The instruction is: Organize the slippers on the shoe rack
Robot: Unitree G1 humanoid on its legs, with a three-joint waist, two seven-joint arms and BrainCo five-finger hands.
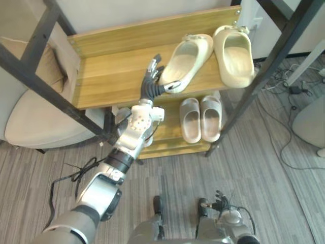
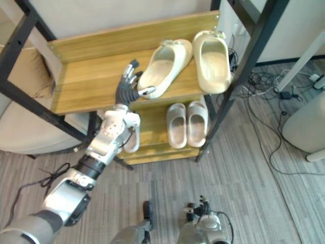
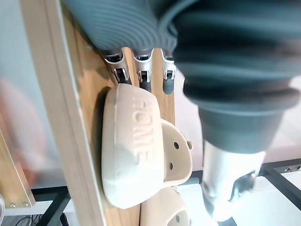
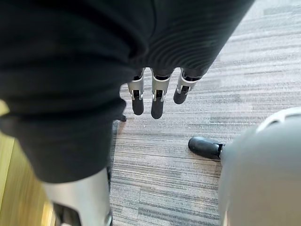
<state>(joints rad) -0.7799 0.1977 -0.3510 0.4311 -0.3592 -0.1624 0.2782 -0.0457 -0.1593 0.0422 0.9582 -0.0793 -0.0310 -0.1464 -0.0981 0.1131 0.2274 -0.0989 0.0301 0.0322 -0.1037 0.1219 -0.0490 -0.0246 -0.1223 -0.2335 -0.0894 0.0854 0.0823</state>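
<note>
On the wooden shoe rack's top shelf (image 1: 111, 71) lie two cream slippers. One (image 1: 188, 58) lies slanted, its heel toward my left hand (image 1: 151, 81); the other (image 1: 234, 53) lies straight at the shelf's right end. The left hand is open, fingers straight beside the slanted slipper's heel and the thumb against it. In the left wrist view that slipper (image 3: 134, 150) lies just past the fingertips (image 3: 143, 77). A smaller beige pair (image 1: 200, 119) sits side by side on the lower shelf. My right hand (image 4: 155, 94) hangs open low over the floor.
A beige armchair (image 1: 35, 117) stands left of the rack. Black frame bars cross in front at the left (image 1: 45, 86) and right (image 1: 274, 61). Cables (image 1: 284, 86) lie on the floor to the right, near a white rounded object (image 1: 310, 122).
</note>
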